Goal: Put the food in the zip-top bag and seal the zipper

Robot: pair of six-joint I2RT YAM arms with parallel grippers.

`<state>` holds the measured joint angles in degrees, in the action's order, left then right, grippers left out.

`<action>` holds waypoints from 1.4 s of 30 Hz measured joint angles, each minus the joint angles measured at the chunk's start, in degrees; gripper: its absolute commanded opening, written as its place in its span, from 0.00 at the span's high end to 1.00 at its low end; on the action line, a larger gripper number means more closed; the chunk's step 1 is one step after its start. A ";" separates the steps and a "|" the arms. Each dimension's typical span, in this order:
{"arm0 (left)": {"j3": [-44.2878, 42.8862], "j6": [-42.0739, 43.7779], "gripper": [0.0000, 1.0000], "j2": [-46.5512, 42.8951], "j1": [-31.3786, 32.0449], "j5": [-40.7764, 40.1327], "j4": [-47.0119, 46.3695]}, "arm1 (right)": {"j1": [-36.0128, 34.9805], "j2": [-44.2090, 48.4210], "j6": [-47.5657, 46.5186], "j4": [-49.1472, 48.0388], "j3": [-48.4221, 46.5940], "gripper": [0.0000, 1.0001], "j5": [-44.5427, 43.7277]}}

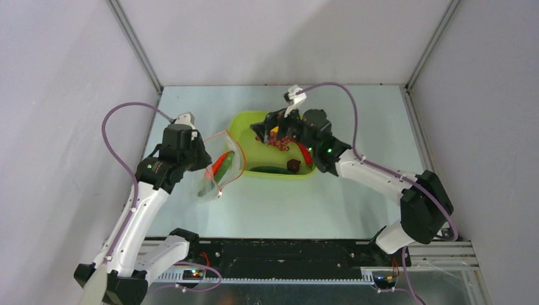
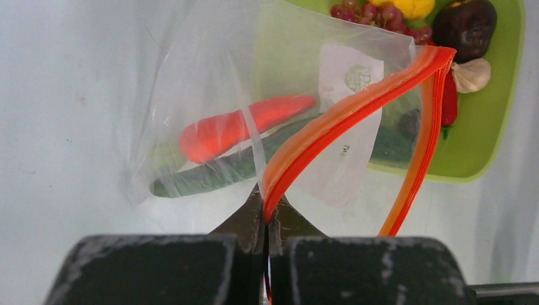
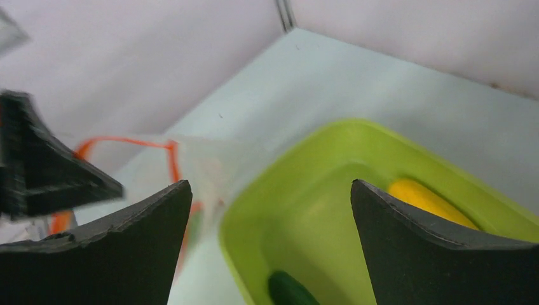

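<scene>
Left jaws are clamped together on one lip of the zipper [image 2: 330, 121], toward the left edge of the worktop [image 1: 356, 203]; I hold that lip raised so the zip-top bag [image 2: 203, 76] hangs with its mouth gaping toward the tray [image 2: 502, 127]; the other lip droops free, which leaves the opening wide; inside the bag lie the carrot [image 2: 241, 127] and a cucumber [image 2: 210, 175], so loading is partly done, I judge; beyond, nearer the far edge, the tray holds the chili [image 2: 449, 101], garlic [image 2: 473, 74], maroon ball [image 2: 467, 25], grapes [image 2: 375, 16] and lemon [image 2: 413, 6]; right jaws stand apart and empty above the tray's far side, placed, I reckon, to take the next piece.
</scene>
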<state>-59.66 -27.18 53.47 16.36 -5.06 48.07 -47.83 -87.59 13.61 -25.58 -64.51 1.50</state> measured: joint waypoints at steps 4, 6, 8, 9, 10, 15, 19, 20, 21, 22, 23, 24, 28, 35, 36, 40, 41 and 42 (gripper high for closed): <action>0.00 -0.28 1.00 0.00 -0.55 -1.42 0.02 | 9.16 -0.20 -1.01 10.71 -0.74 0.05 9.81; 0.00 -0.33 1.00 -0.02 -0.85 -2.03 0.02 | 11.58 -2.21 -3.28 17.09 -2.95 0.06 12.57; 0.00 -0.35 1.00 -0.09 -1.18 -2.32 0.02 | 12.44 -5.81 -6.75 24.04 -7.21 0.06 14.19; 0.00 -0.35 1.00 -0.13 -1.27 -2.32 0.02 | 12.46 -7.69 -8.37 26.60 -9.18 0.07 14.49; 0.00 -0.35 1.00 -0.17 -1.42 -2.32 0.00 | 12.31 -10.32 -10.62 30.16 -12.22 0.07 14.64; 0.00 -0.35 1.00 -0.13 -1.77 -2.21 0.02 | 11.67 -20.28 -18.16 39.87 -21.55 0.10 13.86; 0.00 -0.35 1.00 0.28 -1.95 -2.01 0.02 | 11.23 -27.08 -23.12 45.24 -27.21 0.11 13.33; 0.00 -0.35 1.00 0.42 -1.99 -1.97 0.00 | 11.10 -28.50 -24.37 46.34 -28.13 0.11 13.00; 0.00 -0.35 1.00 0.57 -2.08 -1.81 0.02 | 10.93 -29.73 -25.64 47.50 -29.03 0.11 12.57; 0.00 -0.35 1.00 0.66 -2.12 -1.79 0.02 | 10.84 -30.73 -26.58 48.35 -29.73 0.11 12.13; 0.00 -0.35 1.00 0.72 -2.21 -1.77 0.02 | 10.71 -31.91 -27.76 49.33 -30.64 0.11 11.34; 0.00 -0.35 1.00 0.76 -2.27 -1.77 0.00 | 10.56 -32.89 -28.76 49.94 -31.34 0.12 10.71; 0.00 -0.35 1.00 1.05 -2.51 -1.55 0.00 | 9.99 -35.54 -31.04 50.66 -33.05 0.12 6.99; 0.00 -0.35 1.00 2.12 -2.73 -0.48 0.00 | 9.29 -38.82 -33.57 50.03 -35.17 0.12 2.25; 0.00 -0.33 1.00 2.16 -2.73 -0.39 0.00 | 9.25 -39.45 -33.86 49.94 -35.58 0.13 1.88; 0.00 -0.33 1.00 2.34 -2.82 -0.24 0.00 | 9.14 -41.97 -34.49 50.25 -37.42 0.16 1.20; 0.00 -0.33 1.00 2.36 -2.84 -0.22 0.00 | 9.11 -42.53 -34.47 50.25 -38.34 0.19 1.33; 0.00 -0.33 1.00 2.36 -2.86 -0.22 0.00 | 9.03 -42.91 -34.58 50.53 -39.19 0.28 1.22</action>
<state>-59.66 -27.51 55.83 13.50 -5.28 48.07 -38.81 -130.50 -20.97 24.95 -103.70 2.72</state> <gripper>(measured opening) 0.005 0.848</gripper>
